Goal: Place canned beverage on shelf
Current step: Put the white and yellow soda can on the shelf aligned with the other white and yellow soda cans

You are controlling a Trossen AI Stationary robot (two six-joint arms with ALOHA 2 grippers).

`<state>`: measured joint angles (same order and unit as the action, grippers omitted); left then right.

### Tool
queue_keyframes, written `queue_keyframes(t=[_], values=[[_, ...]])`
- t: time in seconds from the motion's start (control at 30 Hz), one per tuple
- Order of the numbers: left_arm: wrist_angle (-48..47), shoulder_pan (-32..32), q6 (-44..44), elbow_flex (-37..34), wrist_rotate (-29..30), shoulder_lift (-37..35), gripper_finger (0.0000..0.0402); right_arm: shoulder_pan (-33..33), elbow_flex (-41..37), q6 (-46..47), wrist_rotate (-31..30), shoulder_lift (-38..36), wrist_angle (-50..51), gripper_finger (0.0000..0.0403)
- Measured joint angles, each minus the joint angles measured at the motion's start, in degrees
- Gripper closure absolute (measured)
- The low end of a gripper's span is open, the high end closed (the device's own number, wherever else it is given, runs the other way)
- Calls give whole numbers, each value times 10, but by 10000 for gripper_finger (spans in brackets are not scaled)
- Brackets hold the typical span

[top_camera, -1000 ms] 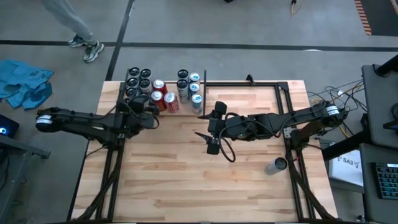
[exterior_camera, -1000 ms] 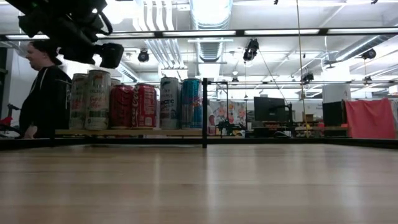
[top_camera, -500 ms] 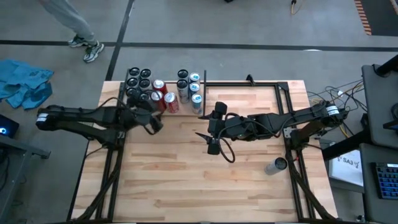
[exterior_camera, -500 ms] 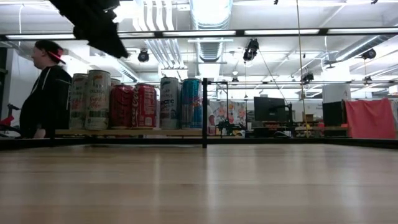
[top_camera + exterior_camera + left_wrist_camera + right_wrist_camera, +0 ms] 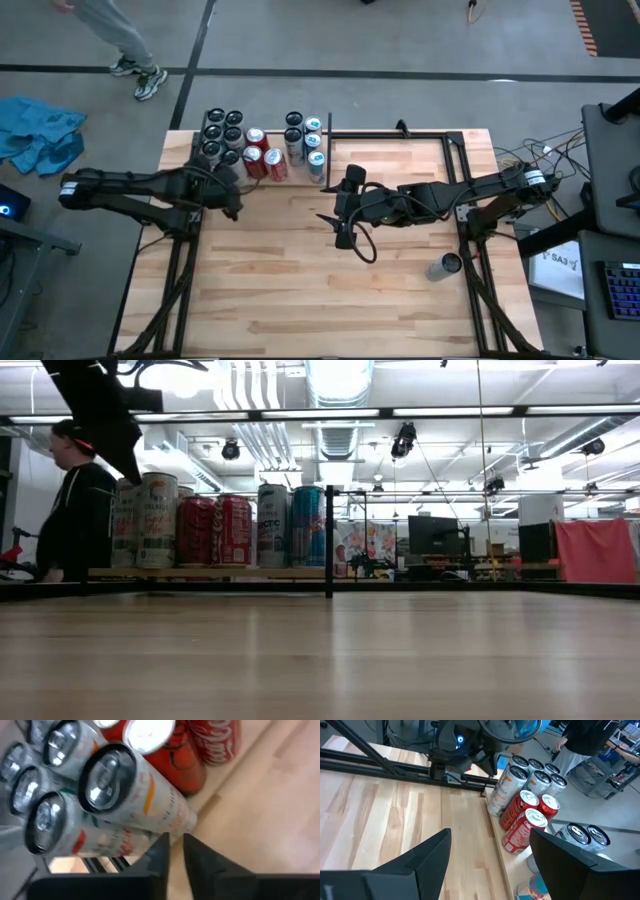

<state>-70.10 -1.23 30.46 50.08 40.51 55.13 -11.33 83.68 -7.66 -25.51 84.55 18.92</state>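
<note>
Several cans stand upright on the shelf point(image 5: 200, 572) at the table's far left: white ones point(image 5: 222, 133), red ones point(image 5: 260, 160) and blue and silver ones point(image 5: 305, 142). My left gripper point(image 5: 232, 207) hovers above the table just near of the white cans point(image 5: 135, 795). Its fingers point(image 5: 175, 847) are shut with nothing between them. My right gripper point(image 5: 338, 226) hangs open over the table's middle, holding nothing. It faces the cans point(image 5: 522, 815). A silver can point(image 5: 443, 266) stands upright near the table's right edge.
A bare black metal frame point(image 5: 400, 134) runs along the far edge to the right of the shelf. A black upright rod point(image 5: 328, 540) marks the shelf's right end. A person point(image 5: 70, 500) stands behind the table at the left. Bare wood lies between the arms and the near edge.
My left gripper has drawn back from the white cans toward the table's near-left, sunk and tipped downward. In the high view its fingers have come together. The cans stand where they were. My right arm has kept still.
</note>
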Motion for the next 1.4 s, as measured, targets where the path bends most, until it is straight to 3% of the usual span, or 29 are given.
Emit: queue_keyframes(t=[0.1,0.5,0.73,1.17,1.4], values=[[4,4,4,-2,24,0,394,0,0,-1,0,0,2,142],[13,28,4,-2,25,1,400,0,0,-1,0,0,6,142],[65,38,-16,-2,15,2,401,0,0,-1,0,0,6,142],[67,111,-20,-2,15,2,401,0,0,1,0,0,12,142],[70,120,-23,-3,15,2,402,0,0,1,0,0,18,142]])
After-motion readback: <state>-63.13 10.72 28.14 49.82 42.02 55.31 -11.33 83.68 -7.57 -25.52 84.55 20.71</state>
